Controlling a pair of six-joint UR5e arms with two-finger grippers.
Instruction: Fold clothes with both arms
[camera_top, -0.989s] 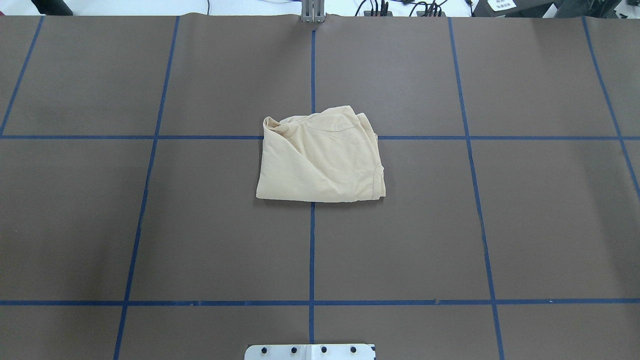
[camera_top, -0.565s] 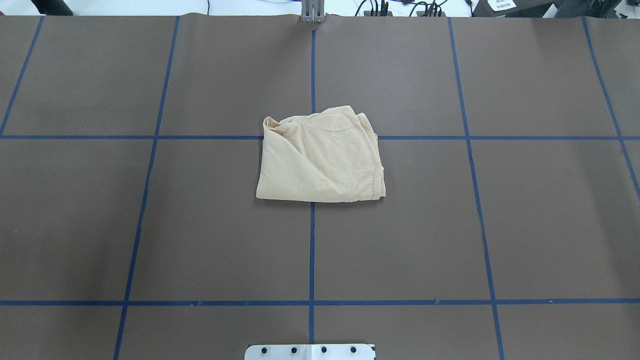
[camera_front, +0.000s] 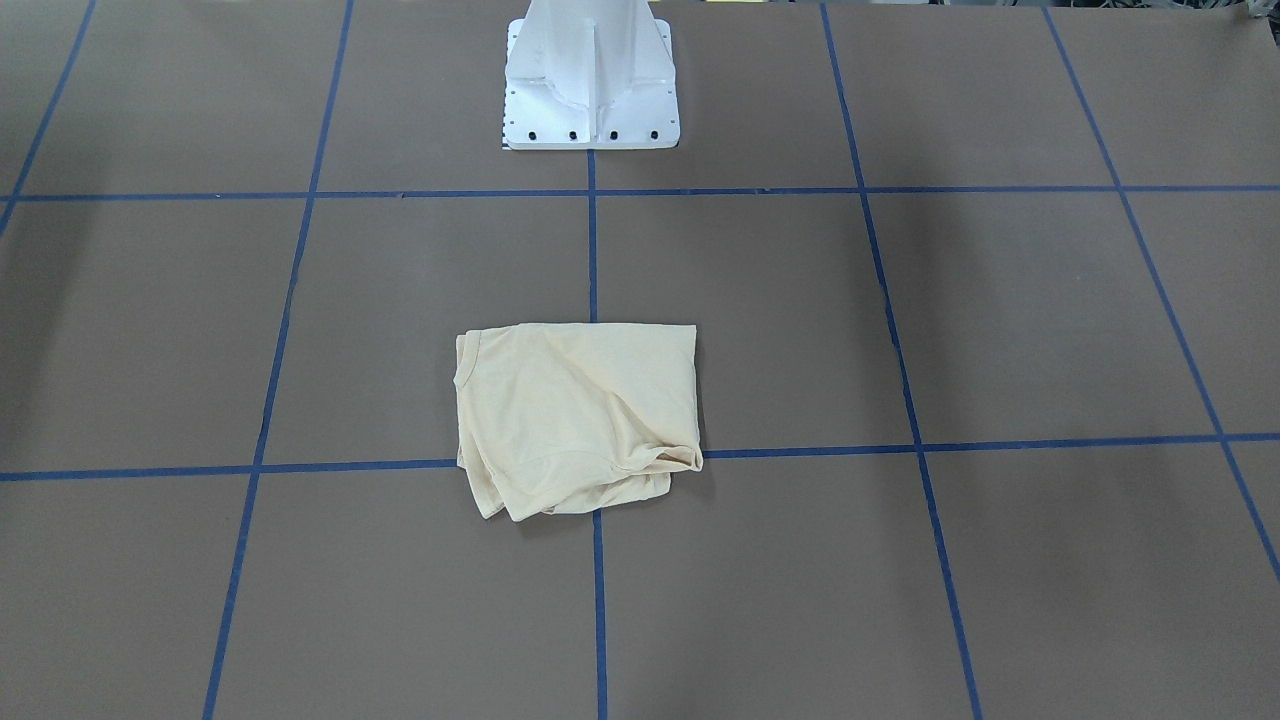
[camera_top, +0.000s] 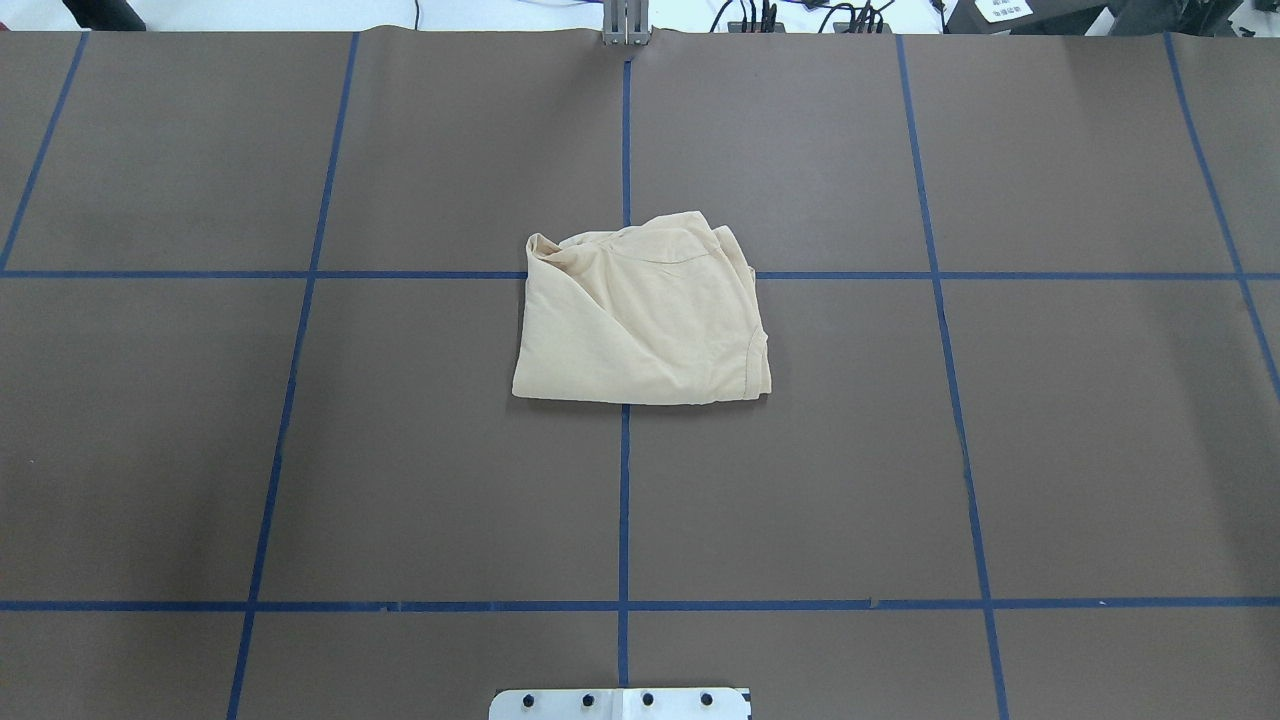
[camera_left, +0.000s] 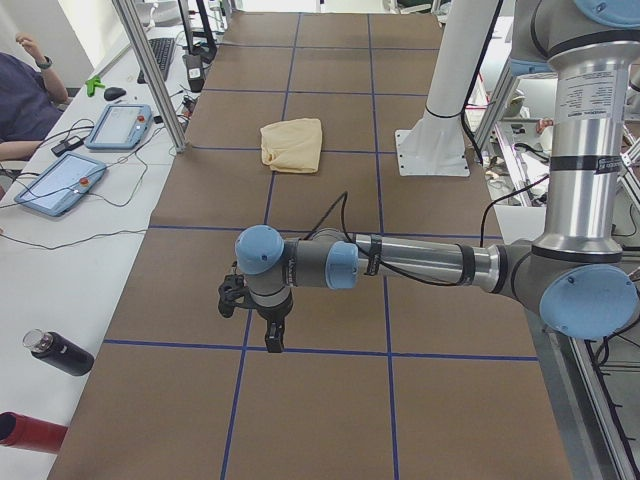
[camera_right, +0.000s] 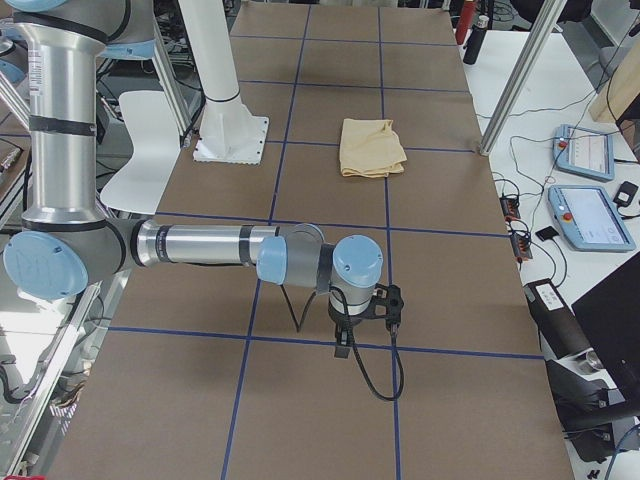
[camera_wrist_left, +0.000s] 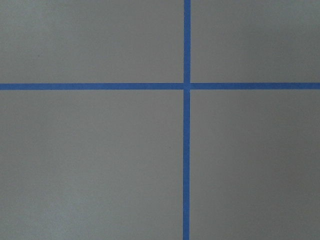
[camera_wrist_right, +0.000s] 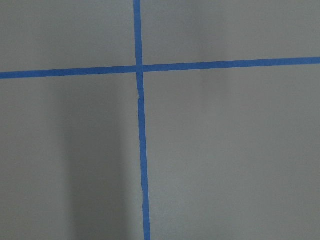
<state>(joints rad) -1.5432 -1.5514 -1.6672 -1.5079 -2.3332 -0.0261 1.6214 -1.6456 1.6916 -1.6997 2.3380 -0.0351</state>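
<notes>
The clothes (camera_top: 640, 320) are one pale cream-yellow shirt lying folded into a compact, slightly rumpled square at the middle of the brown table; it also shows in the front view (camera_front: 575, 415) and both side views (camera_left: 292, 145) (camera_right: 370, 148). No print shows. Neither arm touches it. My left arm reaches over the table far to the left, its gripper (camera_left: 272, 335) pointing down. My right arm does the same far to the right with its gripper (camera_right: 343, 345). Both grippers are open. Both wrist views show only table and tape.
Blue tape lines (camera_top: 624, 500) grid the brown table (camera_top: 300, 450). The white pedestal base (camera_front: 590, 90) stands at the robot's edge. Beyond the far edge are tablets (camera_left: 120, 125), cables, a dark bottle (camera_left: 60, 352), metal posts (camera_left: 150, 75) and a seated person (camera_left: 25, 100).
</notes>
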